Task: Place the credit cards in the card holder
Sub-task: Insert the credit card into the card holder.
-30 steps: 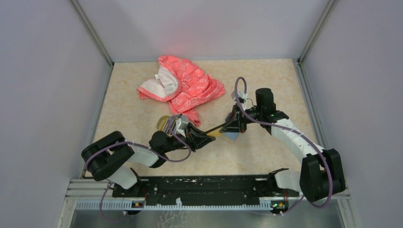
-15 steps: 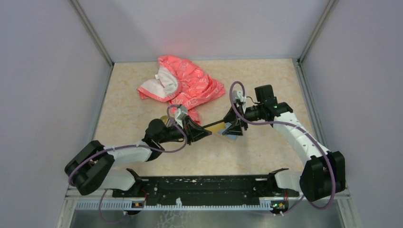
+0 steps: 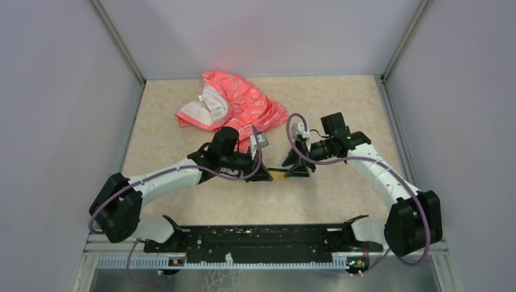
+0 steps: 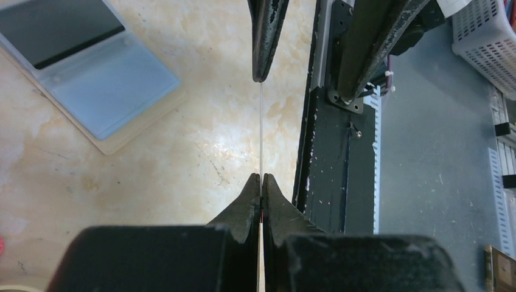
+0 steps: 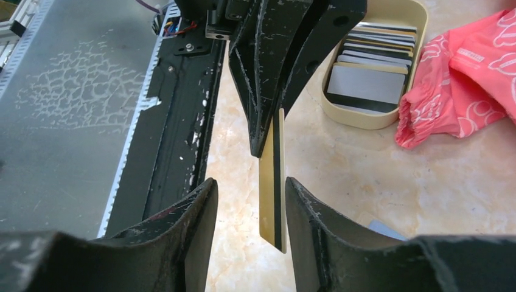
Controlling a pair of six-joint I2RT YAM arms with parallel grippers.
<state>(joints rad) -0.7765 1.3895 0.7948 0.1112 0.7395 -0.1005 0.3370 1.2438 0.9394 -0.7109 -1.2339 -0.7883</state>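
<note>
My left gripper (image 4: 261, 177) is shut on a golden-tan credit card (image 5: 272, 188) with a black stripe, held on edge above the table. It also shows in the top view (image 3: 266, 175). My right gripper (image 5: 249, 180) faces it, open, with its jaws on either side of the card's free end. The card lies closer to the right finger (image 5: 316, 225). A blue-grey card with a black stripe lies on the table beside the grippers. Several more cards (image 5: 365, 82) lie stacked in the oval dish (image 5: 420, 36).
A pink-red patterned cloth (image 3: 234, 109) is heaped at the back left of the table, next to the dish. The black base rail (image 3: 261, 237) runs along the near edge. Grey walls (image 3: 61, 121) close in both sides.
My left arm has come down a little and turned the card on edge. My right gripper has opened and now straddles the card's end.
</note>
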